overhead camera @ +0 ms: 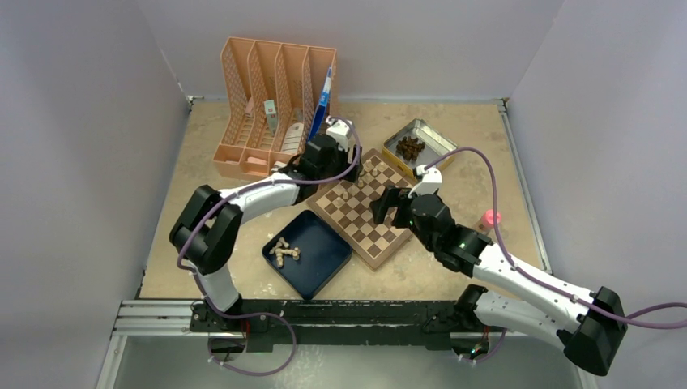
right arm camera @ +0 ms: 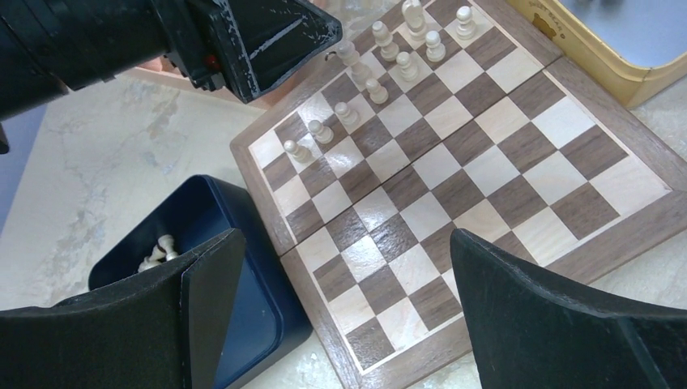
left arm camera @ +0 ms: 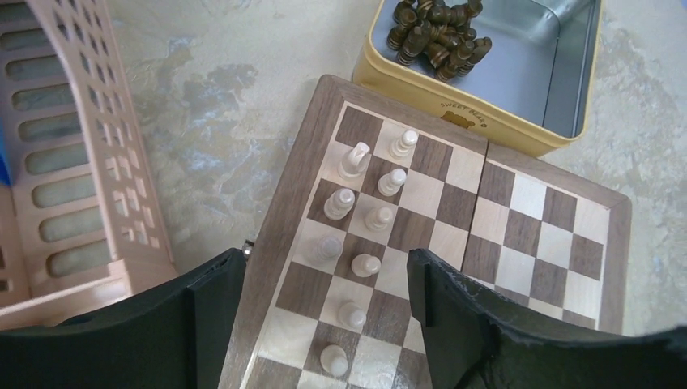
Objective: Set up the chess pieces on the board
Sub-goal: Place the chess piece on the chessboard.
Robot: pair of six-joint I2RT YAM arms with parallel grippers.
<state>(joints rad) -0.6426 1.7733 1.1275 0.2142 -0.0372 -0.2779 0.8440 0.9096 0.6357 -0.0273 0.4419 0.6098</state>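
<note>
The board (overhead camera: 379, 235) lies at an angle mid-table. Several pale chess pieces (left arm camera: 366, 263) stand in two rows along its far-left edge (right arm camera: 347, 112). More pale pieces (overhead camera: 283, 252) lie in the dark blue tray (overhead camera: 322, 258). My left gripper (left arm camera: 324, 271) hangs open above those rows. Two pawns stand on the squares below its gap, and neither finger touches them. My right gripper (right arm camera: 344, 251) is open and empty above the board's right side.
A yellow-rimmed tin (overhead camera: 429, 136) holding dark chess pieces (overhead camera: 410, 147) touches the board's far corner. A peach file organiser (overhead camera: 271, 105) stands behind my left gripper (overhead camera: 324, 158). A small pink object (overhead camera: 489, 219) sits at the right.
</note>
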